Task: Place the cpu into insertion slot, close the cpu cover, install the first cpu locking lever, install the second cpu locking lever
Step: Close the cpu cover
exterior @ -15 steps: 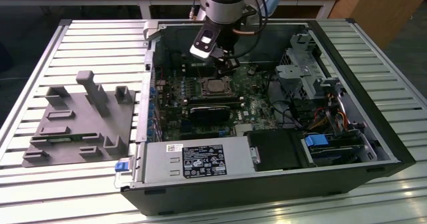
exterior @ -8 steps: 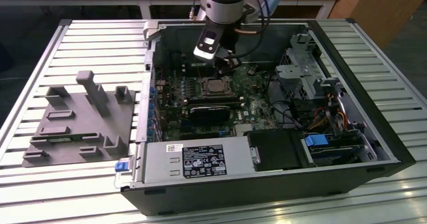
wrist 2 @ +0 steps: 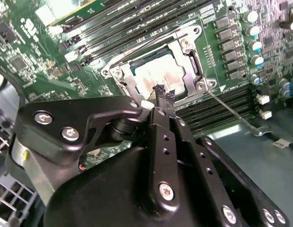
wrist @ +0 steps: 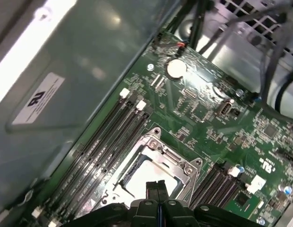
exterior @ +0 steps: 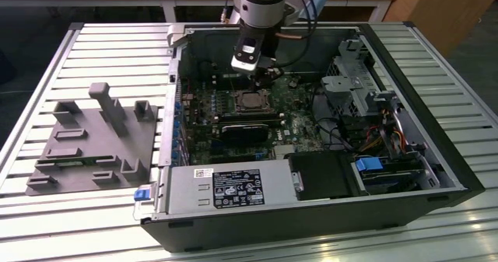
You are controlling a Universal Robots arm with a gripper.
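Hanging from the arm into the open computer case (exterior: 435, 157), the gripper (exterior: 269, 77) is held just above the green motherboard (wrist: 208, 109). The case is laid on its side on the slatted worktop (exterior: 101, 52).

In both wrist views the gripper (wrist 2: 163, 93) (wrist: 156, 187) is seen with its two black fingers (wrist: 151, 187) pressed together, and nothing is clamped between them. The fingertips are poised directly over the insertion slot (wrist 2: 193, 64), close to its surface; whether contact is made cannot be told.

The cpu (wrist 2: 153, 78) is seated in the insertion slot, immediately beneath the gripper's tips, with its dull silver top facing up. The cpu cover (wrist 2: 119, 75) is laid flat around it, so that the chip is framed by the cover's square window. A thin metal rod (wrist 2: 231, 111) is seen running away from one corner of the cover, across the long black memory slots (wrist: 104, 137) that lie beside the gripper. Whether this rod is latched cannot be told.

Beyond the slot from the gripper, a round coin cell (wrist: 175, 68) is mounted on the motherboard near the case wall. In the exterior view, a grey moulded fixture (exterior: 86, 145) is placed on the worktop well apart from the gripper, outside the case on the exterior view's left. A labelled metal power supply (exterior: 225, 186) is fitted inside the case at its near edge, well apart from the gripper.
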